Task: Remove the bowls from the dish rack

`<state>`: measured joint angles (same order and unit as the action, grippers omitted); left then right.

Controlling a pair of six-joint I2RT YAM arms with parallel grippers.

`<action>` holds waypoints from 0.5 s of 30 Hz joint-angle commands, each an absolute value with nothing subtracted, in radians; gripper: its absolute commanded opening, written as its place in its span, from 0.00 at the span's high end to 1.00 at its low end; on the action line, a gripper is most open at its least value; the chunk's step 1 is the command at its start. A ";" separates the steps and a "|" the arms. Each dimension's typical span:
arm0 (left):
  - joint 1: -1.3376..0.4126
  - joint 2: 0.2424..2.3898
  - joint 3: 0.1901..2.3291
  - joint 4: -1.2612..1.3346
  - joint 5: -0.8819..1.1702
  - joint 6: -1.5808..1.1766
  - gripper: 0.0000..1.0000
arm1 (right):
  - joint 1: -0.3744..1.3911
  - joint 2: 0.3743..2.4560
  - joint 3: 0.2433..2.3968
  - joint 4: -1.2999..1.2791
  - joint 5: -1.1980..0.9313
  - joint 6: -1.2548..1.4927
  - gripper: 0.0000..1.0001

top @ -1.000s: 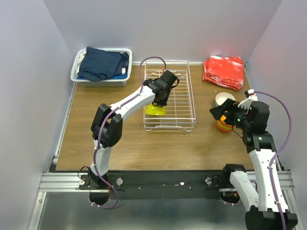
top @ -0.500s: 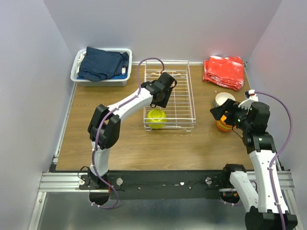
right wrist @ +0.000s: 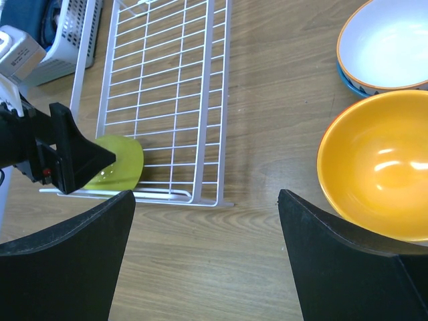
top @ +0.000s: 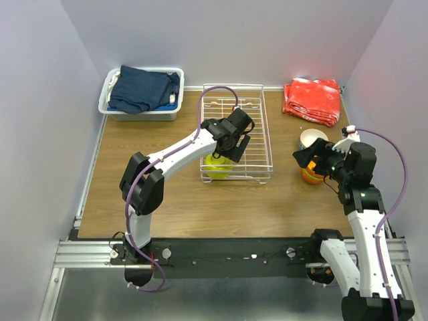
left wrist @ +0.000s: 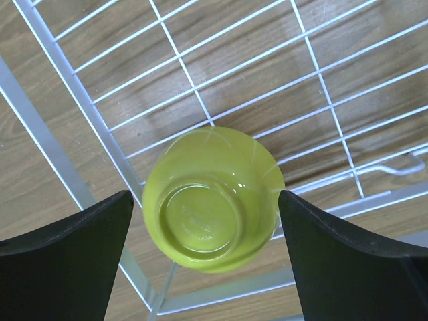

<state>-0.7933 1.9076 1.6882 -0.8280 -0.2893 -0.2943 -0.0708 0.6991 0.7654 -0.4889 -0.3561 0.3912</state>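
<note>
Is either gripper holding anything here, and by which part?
Nothing is held. The left gripper stands open above the upside-down yellow-green bowl in the dish rack; the right gripper is open beside the orange bowl.

Dish rack [top: 235,134] stands on table [top: 187,200]. Corner bowl [left wrist: 212,197] lies base-up in the rack's near-left corner. Behind and left of the rack, apart from it: bin [top: 105,100], with bundled cloth [top: 140,88] inside. Behind and right of the rack: folded cloth [top: 312,100] on the table. Directly right of the rack, well apart: near bowl [right wrist: 378,164], and just behind it far bowl [right wrist: 388,47], nested on lower bowl [right wrist: 346,79].
</note>
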 commanded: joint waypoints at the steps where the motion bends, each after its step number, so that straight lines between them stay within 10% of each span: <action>1: -0.801 1.888 1.710 -0.888 -0.250 -0.324 0.01 | -0.061 0.684 0.750 -0.486 -0.350 0.380 0.04; 15: -0.900 2.118 1.985 -1.138 -0.485 -0.293 0.01 | -0.052 0.686 0.744 -0.480 -0.350 0.382 0.04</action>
<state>-0.8871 2.0472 1.9160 -1.0214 -0.3885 -0.2993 -0.0639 0.6933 0.7521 -0.4881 -0.3561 0.3912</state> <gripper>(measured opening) 0.990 0.954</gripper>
